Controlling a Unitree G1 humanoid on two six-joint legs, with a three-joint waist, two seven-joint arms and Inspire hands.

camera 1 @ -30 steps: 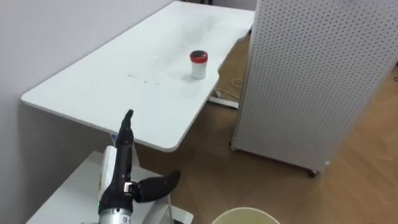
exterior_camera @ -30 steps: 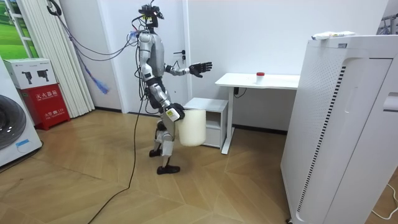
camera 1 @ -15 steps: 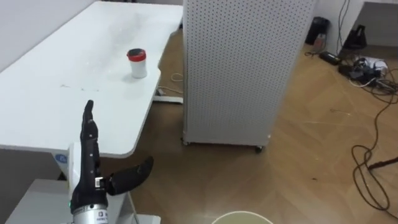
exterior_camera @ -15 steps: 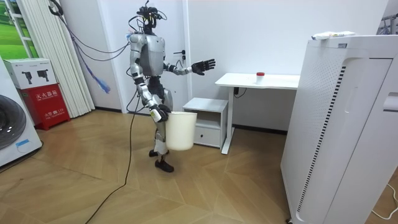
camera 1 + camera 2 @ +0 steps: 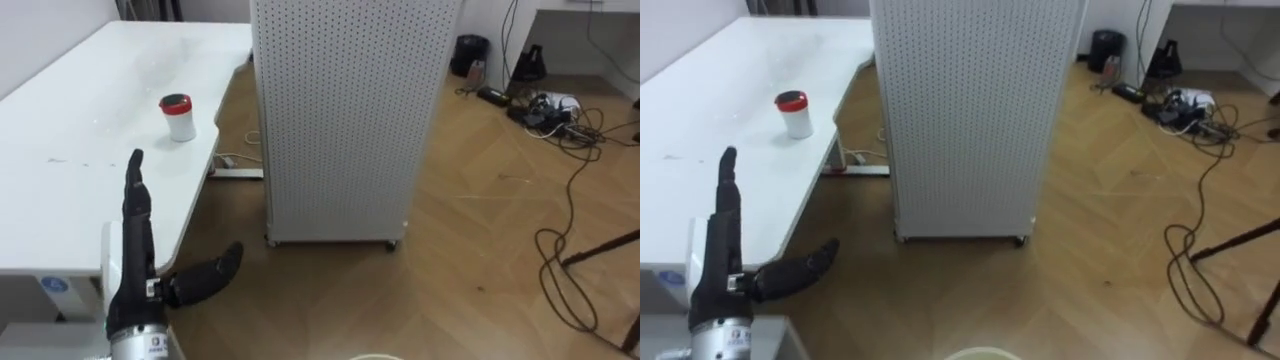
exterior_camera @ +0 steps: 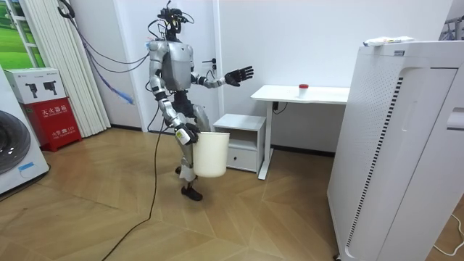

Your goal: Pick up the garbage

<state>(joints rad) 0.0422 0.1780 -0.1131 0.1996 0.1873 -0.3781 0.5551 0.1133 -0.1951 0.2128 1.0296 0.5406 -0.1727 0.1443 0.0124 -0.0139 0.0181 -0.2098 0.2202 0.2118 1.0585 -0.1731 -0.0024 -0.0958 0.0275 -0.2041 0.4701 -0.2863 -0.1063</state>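
Room view: right hand grips a white bin beside the desk, left hand raised open toward it. Approach step, seemingly: the red-lidded cup on the desk needs a closer stance, then a reach.

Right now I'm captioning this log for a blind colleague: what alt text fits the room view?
The humanoid robot stands on a wood floor, its open left hand raised toward a white desk bearing a small red-lidded cup. A white bucket hangs at its right hand. A tall white cabinet stands at the room view's right.
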